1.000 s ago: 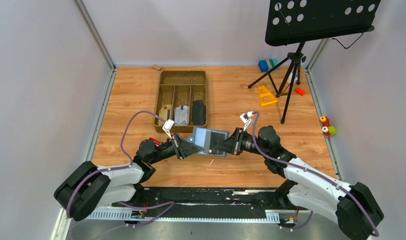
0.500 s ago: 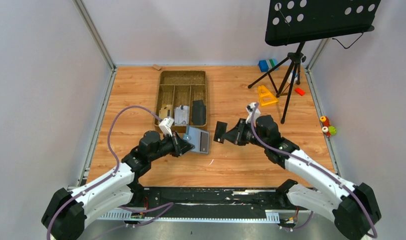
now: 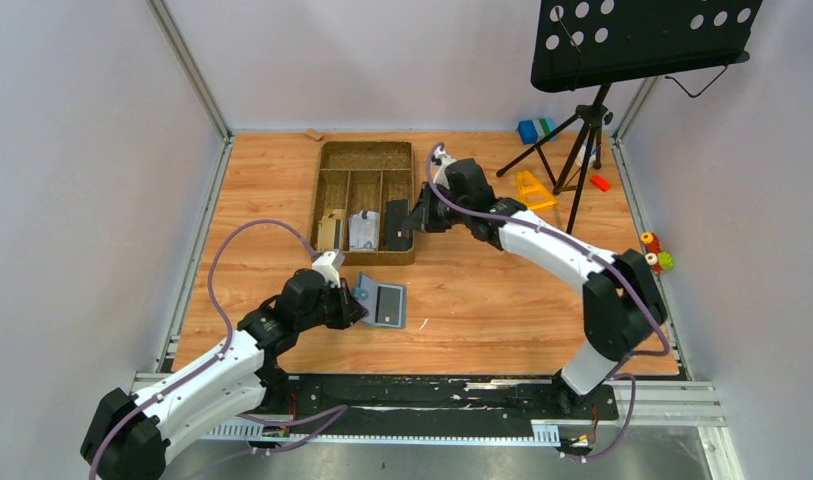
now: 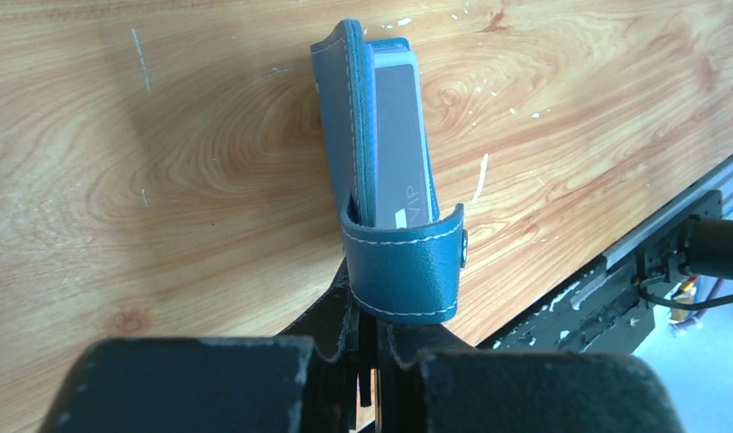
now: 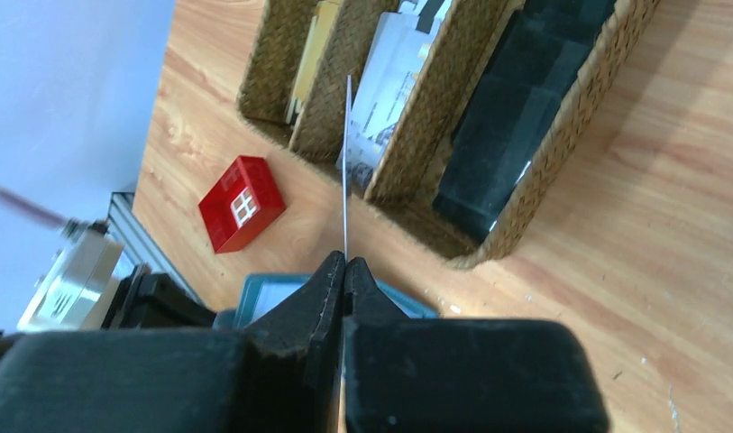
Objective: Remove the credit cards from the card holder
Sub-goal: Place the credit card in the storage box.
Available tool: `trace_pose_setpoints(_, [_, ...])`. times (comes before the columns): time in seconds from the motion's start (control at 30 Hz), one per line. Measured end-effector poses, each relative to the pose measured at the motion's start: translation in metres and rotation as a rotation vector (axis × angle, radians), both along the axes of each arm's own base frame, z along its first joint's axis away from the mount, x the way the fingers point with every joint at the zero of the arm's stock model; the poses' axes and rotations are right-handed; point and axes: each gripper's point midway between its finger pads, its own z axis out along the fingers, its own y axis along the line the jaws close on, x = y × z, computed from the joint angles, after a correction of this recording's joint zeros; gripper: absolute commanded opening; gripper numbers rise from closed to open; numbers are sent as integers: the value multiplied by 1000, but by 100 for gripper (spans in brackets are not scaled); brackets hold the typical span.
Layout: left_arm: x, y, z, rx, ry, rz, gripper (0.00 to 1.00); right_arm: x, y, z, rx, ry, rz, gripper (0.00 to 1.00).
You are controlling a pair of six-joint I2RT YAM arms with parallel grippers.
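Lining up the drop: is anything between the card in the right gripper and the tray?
Nothing visible. The card, pinched edge-on in the right gripper, hangs free close to the tray. The tray's compartments already hold cards and dark items.

Open tabletop right of the card holder; divided tray close behind.

The slate-blue stitched leather card holder is nipped at its strap end by the left jaws, just off the near end of a brown woven tray and low at the wooden tabletop. It gapes open, showing a grey card lettered "VIP" tucked in its paler blue pocket. Another thin card, seen edge-on, stands pinched in the right jaws above the tray's near end. A tan card and a white printed card lie in the tray's compartments.
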Motion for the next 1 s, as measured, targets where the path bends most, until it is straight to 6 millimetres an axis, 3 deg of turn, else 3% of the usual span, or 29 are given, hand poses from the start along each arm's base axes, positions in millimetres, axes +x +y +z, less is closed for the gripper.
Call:
trace_pose_setpoints(0.27, [1, 7, -6, 56, -23, -12, 0, 40, 23, -30, -93, 44, 11, 0])
trace_pose_setpoints(0.53, [5, 13, -2, 75, -65, 6, 0, 49, 25, -71, -184, 110, 23, 0])
trace_pose_setpoints(0.73, [9, 15, 6, 71, -105, 22, 0, 52, 24, -90, -221, 144, 20, 0])
trace_pose_setpoints(1.0, [9, 17, 7, 82, -119, 18, 0, 65, 20, -103, -267, 155, -18, 25])
